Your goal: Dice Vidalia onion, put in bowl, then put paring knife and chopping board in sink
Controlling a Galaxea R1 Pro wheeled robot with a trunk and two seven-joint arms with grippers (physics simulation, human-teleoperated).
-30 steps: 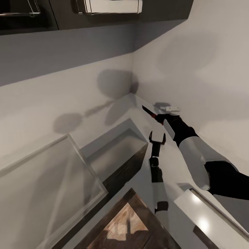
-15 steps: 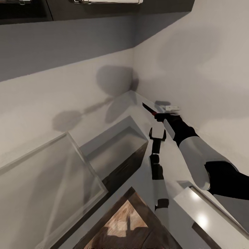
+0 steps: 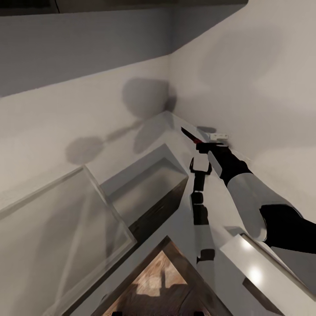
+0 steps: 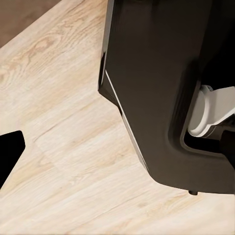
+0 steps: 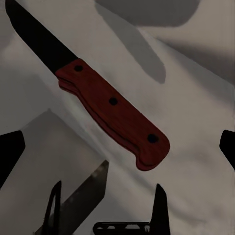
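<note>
The paring knife (image 3: 189, 134) has a dark pointed blade and a red riveted handle (image 5: 110, 110). It sits over the grey countertop (image 3: 174, 130) near the wall corner. My right gripper (image 3: 202, 147) is at the handle end and open. Its fingertips (image 5: 11, 152) stand wide to either side of the handle and clear of it in the right wrist view. My left gripper (image 3: 200, 164) is open and empty low over the wooden floor by my dark base, away from the right one. A grey rectangular basin (image 3: 131, 177), apparently the sink, lies to the left. The onion, chopping board and bowl are out of view.
A glassy slanted panel (image 3: 57, 228) stands left of the basin. White walls meet in a corner (image 3: 169, 87) behind the knife. A glossy counter slab (image 3: 259, 276) runs under my right arm. Wooden floor (image 3: 160, 281) lies below, and the left wrist view faces floor (image 4: 63, 122) and my dark base (image 4: 161, 83).
The whole head view has shifted, with the upper cabinets sliding out at the top, so the camera moved. My left gripper stays out of the head view. The knife and right gripper keep their places.
</note>
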